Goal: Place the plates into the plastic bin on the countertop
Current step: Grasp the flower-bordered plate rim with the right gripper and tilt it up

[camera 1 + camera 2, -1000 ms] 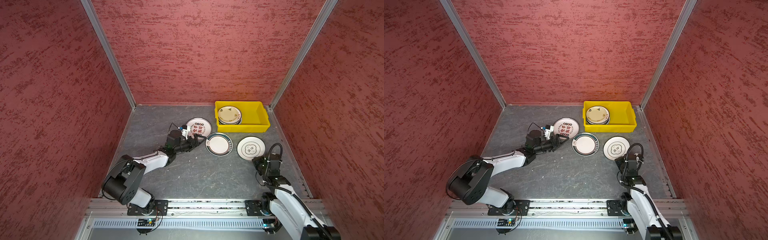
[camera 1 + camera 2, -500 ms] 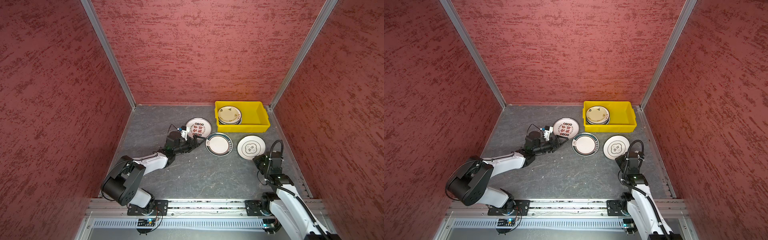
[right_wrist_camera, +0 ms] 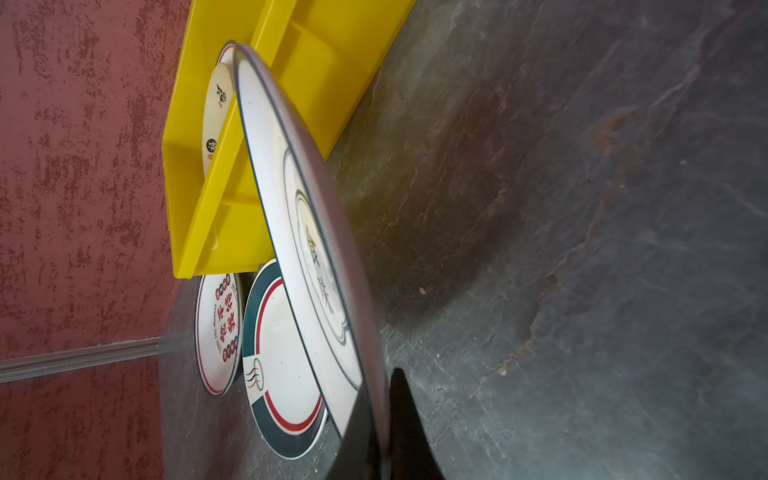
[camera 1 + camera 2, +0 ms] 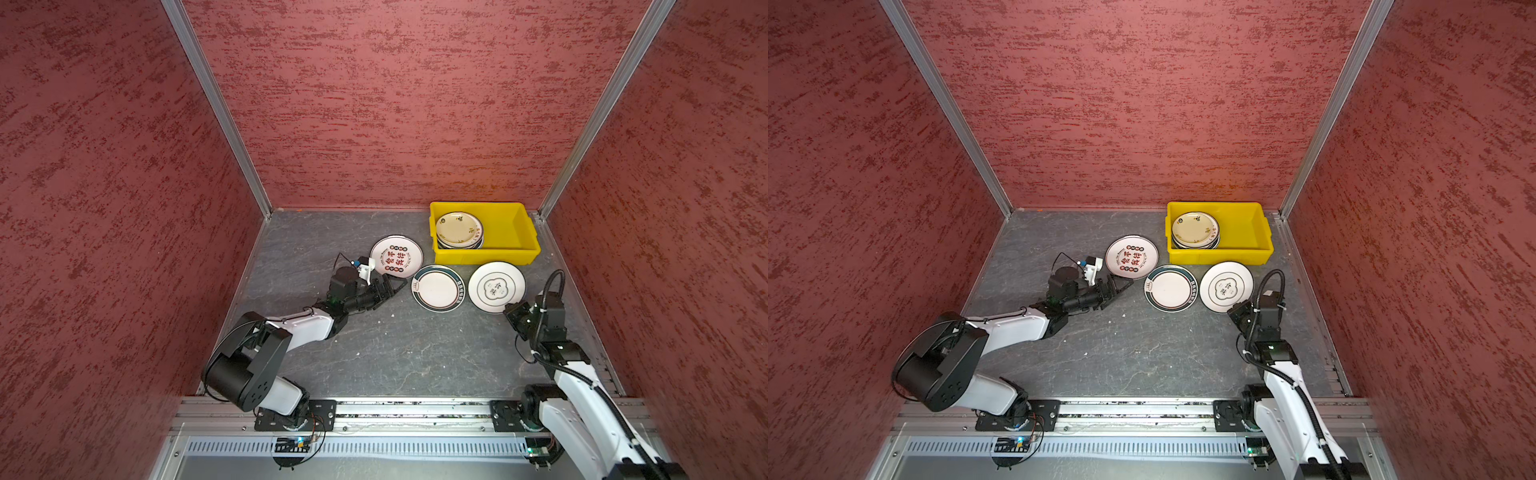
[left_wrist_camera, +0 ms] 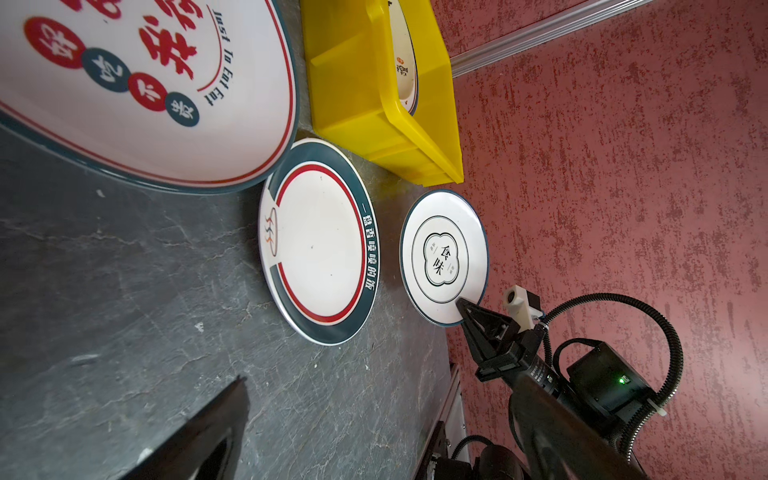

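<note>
The right gripper (image 5: 462, 306) is shut tight on the near edge of the white plate with the dark flower mark (image 4: 496, 286). That plate sits just in front of the yellow bin (image 4: 478, 256), by its right half. In the right wrist view there is a dark shadow under the plate, so it looks tipped up a little, but I can't be sure.

The left gripper (image 4: 390, 293) is wide open and holds nothing. It is low over the grey countertop (image 4: 395, 353), in front of the bin and off to its left, just beside the plate with big red writing (image 4: 396, 256). The green-rimmed plate (image 4: 437, 288) lies flat in front of the bin's left corner, just beside the flower plate. Inside the bin, a pile of cream plates (image 4: 459, 229) fills the left half.

Here is what could go wrong, I think:

- **A slip:** The gripper only pinches a thin bit of rim. The plate is wide and smooth, so it could slip out and drop.
- **A bump on the bin:** The bin's front wall is very close. If the plate does not go up high enough, its far edge could hit the wall and push the bin.
- **A bump on another plate:** A swing sideways could knock the green-rimmed plate.
- **A tip off the pile:** If the plate lands half on the pile, it could tip and sit crooked.
</note>
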Controlling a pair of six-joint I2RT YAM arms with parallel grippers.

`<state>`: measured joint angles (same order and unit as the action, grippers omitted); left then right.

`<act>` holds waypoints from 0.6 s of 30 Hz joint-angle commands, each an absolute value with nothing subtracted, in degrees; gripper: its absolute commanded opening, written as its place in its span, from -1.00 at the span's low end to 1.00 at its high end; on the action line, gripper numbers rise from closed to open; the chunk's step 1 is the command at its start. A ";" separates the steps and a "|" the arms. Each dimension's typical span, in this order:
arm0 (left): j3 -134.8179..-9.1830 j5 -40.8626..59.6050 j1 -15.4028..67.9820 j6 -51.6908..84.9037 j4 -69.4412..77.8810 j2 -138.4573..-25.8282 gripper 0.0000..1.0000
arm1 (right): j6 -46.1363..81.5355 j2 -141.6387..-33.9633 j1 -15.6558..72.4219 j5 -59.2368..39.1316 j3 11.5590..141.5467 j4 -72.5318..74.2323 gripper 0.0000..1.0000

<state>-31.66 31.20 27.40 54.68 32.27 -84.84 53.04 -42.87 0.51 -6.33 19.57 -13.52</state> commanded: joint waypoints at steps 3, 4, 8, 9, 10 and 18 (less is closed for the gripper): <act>-31.09 31.64 26.93 55.25 34.31 -84.86 0.99 | 53.74 -42.90 0.26 -9.93 22.92 -9.09 -1.00; -30.96 31.72 26.90 55.44 34.48 -84.95 0.99 | 54.07 -42.76 0.27 -10.65 22.85 -8.33 -1.00; -30.22 31.83 26.69 56.06 35.71 -85.10 0.99 | 56.03 -42.96 0.26 -13.91 23.45 -5.75 -1.00; -30.16 31.90 26.68 56.10 35.79 -85.14 0.99 | 56.38 -43.10 0.26 -14.44 23.87 -5.58 -1.00; -30.12 31.97 26.61 56.12 35.75 -85.14 0.99 | 56.63 -43.15 0.27 -14.78 24.28 -5.47 -1.00; -30.05 32.22 26.28 56.16 36.03 -85.07 0.99 | 57.24 -42.96 0.22 -16.95 27.96 -3.05 -1.00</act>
